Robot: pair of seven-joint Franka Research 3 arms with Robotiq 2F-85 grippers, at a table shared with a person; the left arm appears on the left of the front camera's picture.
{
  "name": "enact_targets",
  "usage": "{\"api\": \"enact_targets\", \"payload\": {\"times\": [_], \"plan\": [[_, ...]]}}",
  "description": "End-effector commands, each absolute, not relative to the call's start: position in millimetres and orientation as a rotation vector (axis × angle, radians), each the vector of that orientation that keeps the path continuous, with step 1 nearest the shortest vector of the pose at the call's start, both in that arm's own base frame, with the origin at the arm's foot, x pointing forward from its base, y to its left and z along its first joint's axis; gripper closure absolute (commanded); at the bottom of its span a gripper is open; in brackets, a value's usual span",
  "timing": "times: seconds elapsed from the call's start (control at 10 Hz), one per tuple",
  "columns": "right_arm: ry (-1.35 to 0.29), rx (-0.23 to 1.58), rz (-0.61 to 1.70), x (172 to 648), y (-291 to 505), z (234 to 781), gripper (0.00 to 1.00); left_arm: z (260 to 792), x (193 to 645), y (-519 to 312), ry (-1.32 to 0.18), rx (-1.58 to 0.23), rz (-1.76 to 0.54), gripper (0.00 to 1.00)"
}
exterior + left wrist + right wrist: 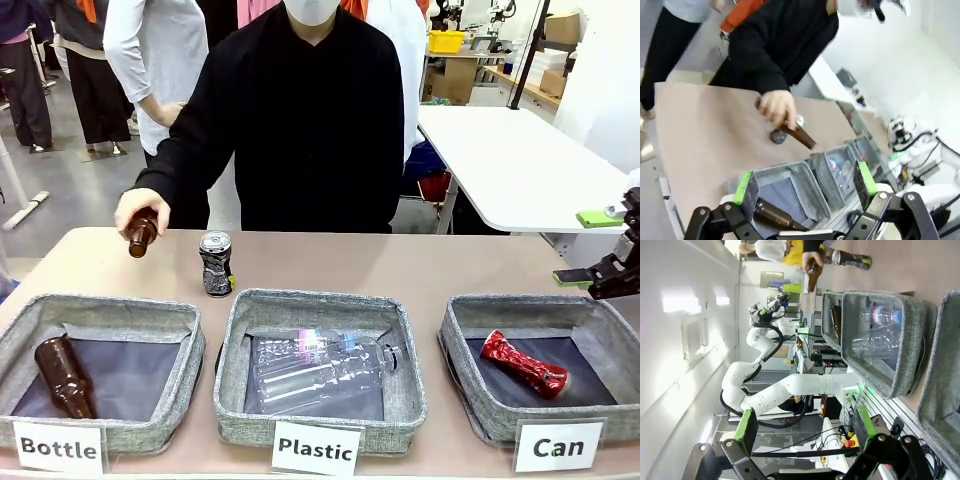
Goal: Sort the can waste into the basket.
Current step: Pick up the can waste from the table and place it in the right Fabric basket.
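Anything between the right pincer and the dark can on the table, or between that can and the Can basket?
Nothing visible. Bare table lies between the open right pincer and the dark can, and between that can and the Can basket. The person's hand with a brown bottle is on the can's other side, close by.
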State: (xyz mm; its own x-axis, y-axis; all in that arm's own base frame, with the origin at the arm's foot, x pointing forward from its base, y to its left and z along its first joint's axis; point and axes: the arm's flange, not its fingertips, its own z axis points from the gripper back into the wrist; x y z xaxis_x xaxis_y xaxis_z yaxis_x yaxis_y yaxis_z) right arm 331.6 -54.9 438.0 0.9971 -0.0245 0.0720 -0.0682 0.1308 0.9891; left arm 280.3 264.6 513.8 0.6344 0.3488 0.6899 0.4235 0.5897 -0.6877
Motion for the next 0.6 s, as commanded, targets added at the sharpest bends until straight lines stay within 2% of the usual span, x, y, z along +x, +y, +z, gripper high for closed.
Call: {"api": "enact_targets", "payload": {"times": [0.0, 0.2, 0.4, 0.5], "plan": [[-0.091, 1.436, 0.063, 331, -57, 439, 0.00, 499, 286, 275, -0.938, -0.999, 0.005, 0.00], [-0.091, 1.436, 0.063, 331, -57, 439, 0.00, 505, 298, 272, -0.897, -0.996, -0.024, 0.00], [-0.091, 1.436, 0.063, 331, -57, 439, 0.00, 511, 319, 276, -0.794, -0.951, -0.013, 0.00], [-0.091, 1.436, 0.063, 331, -57, 439, 0.00, 519, 311, 301, -0.822, -0.996, 0.022, 0.00]]}}
